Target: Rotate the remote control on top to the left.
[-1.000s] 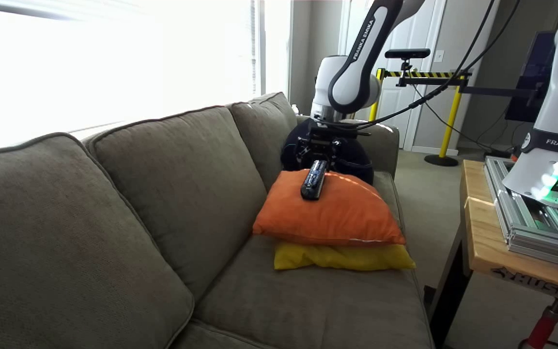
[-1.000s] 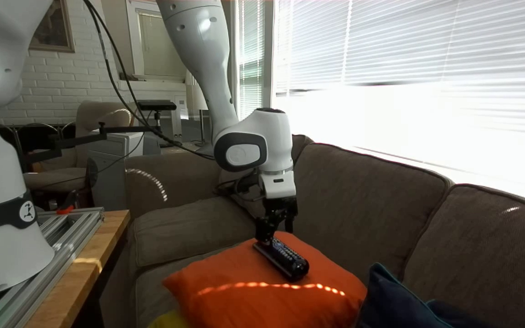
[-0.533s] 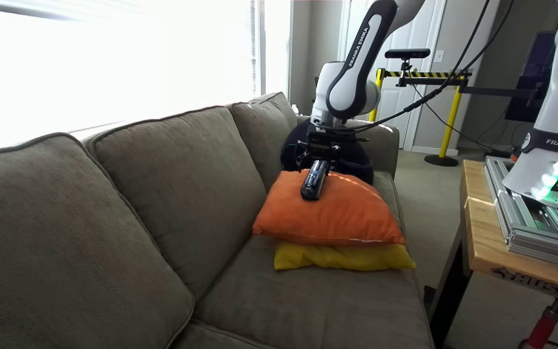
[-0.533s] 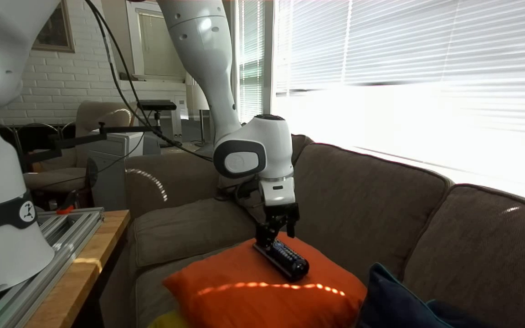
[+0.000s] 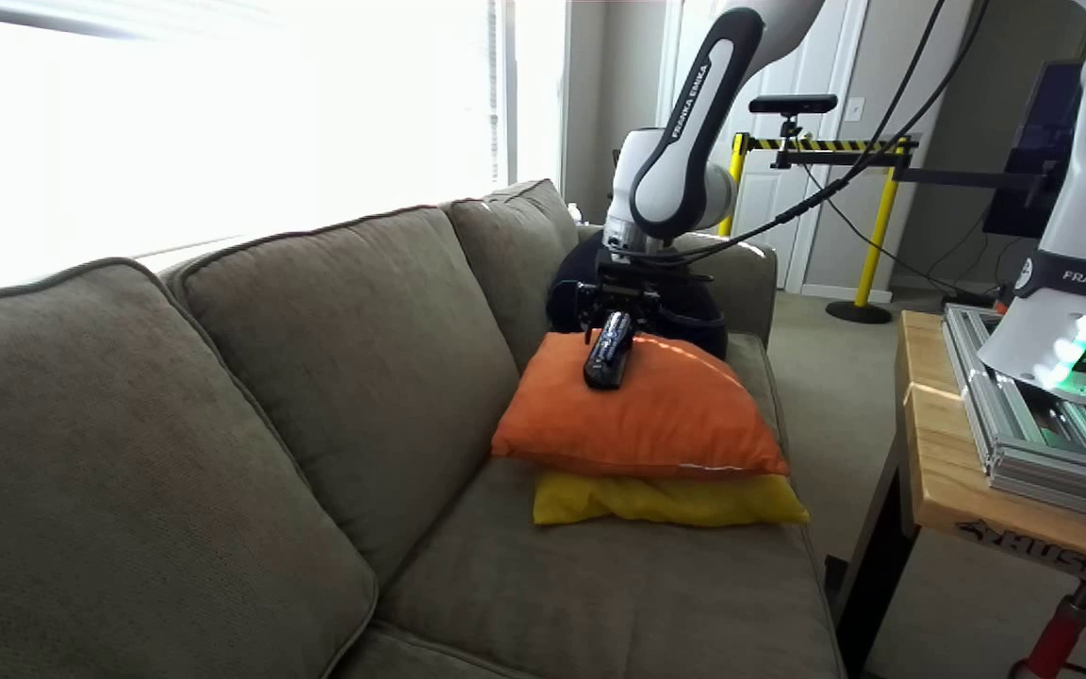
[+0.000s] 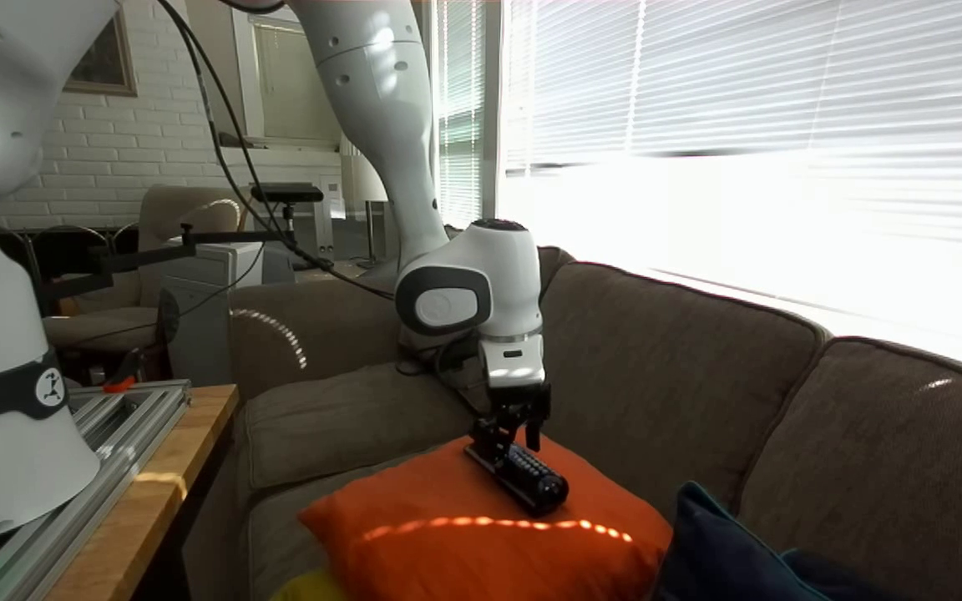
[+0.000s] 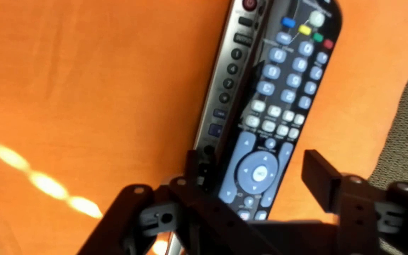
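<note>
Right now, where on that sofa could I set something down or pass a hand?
In an exterior view, the sofa seat is bare in front of the yellow cushion, beside the backrest. The orange cushion is bare on its near slope. Crowded: its top, where the open gripper spans the black remote, which overlaps a silver remote, with navy fabric behind.

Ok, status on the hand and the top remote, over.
Hand open, straddling the black remote. Lying on a silver remote, orange cushion beneath. Possible snag: silver remote could get caught too; contact unclear.
</note>
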Robot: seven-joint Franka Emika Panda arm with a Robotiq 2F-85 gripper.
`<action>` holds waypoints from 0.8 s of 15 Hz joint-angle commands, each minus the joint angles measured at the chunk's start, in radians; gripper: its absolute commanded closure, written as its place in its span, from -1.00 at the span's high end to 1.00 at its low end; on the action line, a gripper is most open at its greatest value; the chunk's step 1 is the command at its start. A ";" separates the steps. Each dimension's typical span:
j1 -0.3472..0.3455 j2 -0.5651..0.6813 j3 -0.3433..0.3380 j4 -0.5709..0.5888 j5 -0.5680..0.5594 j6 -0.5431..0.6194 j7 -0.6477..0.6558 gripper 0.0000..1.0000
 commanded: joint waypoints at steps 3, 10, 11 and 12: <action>-0.018 0.012 0.018 0.023 0.051 0.008 -0.046 -0.35; 0.010 -0.053 -0.012 -0.004 0.049 -0.057 -0.030 -0.43; 0.021 -0.059 -0.025 -0.007 0.045 -0.064 -0.023 -0.43; 0.021 -0.063 -0.025 -0.007 0.045 -0.071 -0.023 -0.43</action>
